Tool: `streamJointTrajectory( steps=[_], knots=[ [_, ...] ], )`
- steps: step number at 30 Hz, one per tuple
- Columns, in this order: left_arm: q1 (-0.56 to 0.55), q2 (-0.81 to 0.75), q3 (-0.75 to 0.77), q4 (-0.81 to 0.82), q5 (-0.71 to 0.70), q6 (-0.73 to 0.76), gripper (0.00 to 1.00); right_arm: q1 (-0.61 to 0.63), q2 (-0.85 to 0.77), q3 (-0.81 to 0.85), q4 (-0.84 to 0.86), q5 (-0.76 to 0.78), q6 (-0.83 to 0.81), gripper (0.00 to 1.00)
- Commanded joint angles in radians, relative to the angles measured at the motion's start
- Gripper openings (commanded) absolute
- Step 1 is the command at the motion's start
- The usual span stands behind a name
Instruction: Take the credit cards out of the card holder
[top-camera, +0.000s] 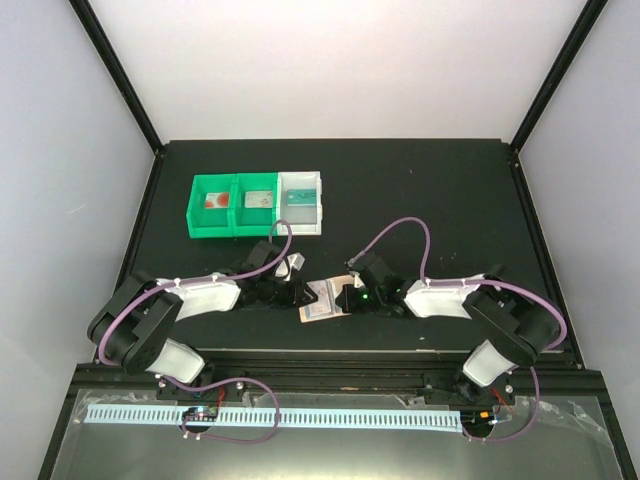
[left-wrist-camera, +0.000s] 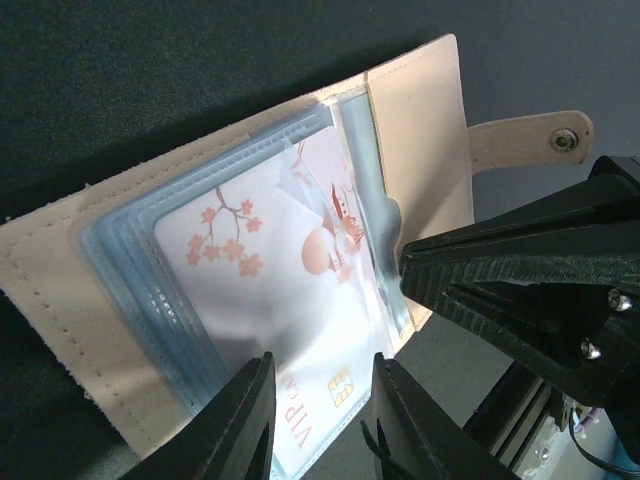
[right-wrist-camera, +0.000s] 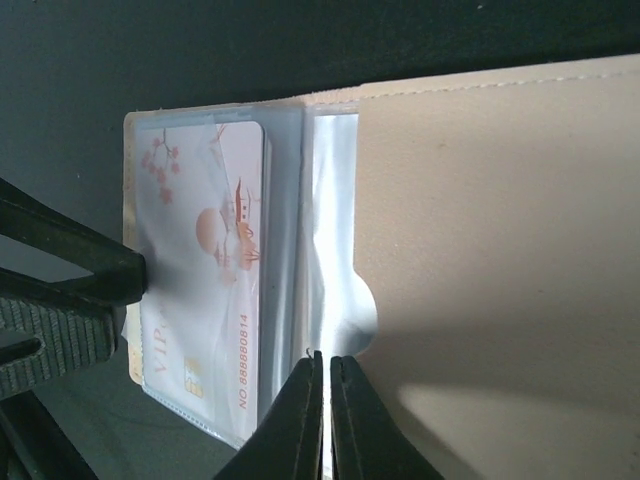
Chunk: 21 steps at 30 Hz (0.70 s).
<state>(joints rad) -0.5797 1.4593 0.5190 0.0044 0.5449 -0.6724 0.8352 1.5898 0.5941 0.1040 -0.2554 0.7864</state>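
Note:
The tan card holder (top-camera: 322, 300) lies open between my two grippers, its snap tab (left-wrist-camera: 530, 135) sticking out. A white credit card (left-wrist-camera: 270, 270) with pink blossoms, a chip and "VIP" sits in its clear blue-grey sleeve (right-wrist-camera: 215, 300). My left gripper (left-wrist-camera: 320, 420) is open, its fingers on either side of the card's chip end. My right gripper (right-wrist-camera: 327, 395) is shut on the thin clear sleeve edge beside the tan flap (right-wrist-camera: 500, 250). In the left wrist view the right gripper (left-wrist-camera: 405, 268) meets the holder from the right.
Two green bins (top-camera: 235, 228) and a white bin (top-camera: 321, 203) stand in a row at the back left. Each holds a small card: reddish (top-camera: 213, 200), grey (top-camera: 258, 200) and teal (top-camera: 300, 198). Black frame posts rise at the table's back corners.

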Motion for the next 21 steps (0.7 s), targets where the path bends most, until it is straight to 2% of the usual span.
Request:
streamJointTrajectory(
  steps=[1,5,12,21],
  knots=[
    [-0.005,0.005,-0.032,-0.060,-0.067,0.022,0.29,-0.006,-0.045,-0.009,-0.047,0.031,-0.019,0.04],
    [-0.005,-0.027,-0.034,-0.076,-0.065,0.019,0.32,-0.006,-0.066,-0.015,0.028,-0.058,-0.012,0.10],
    [-0.003,-0.040,-0.052,-0.048,-0.055,-0.003,0.35,-0.006,-0.021,0.020,0.047,-0.083,-0.004,0.16],
    [-0.005,-0.028,-0.064,-0.021,-0.044,-0.010,0.35,-0.005,0.048,0.057,0.045,-0.116,-0.012,0.18]
  ],
)
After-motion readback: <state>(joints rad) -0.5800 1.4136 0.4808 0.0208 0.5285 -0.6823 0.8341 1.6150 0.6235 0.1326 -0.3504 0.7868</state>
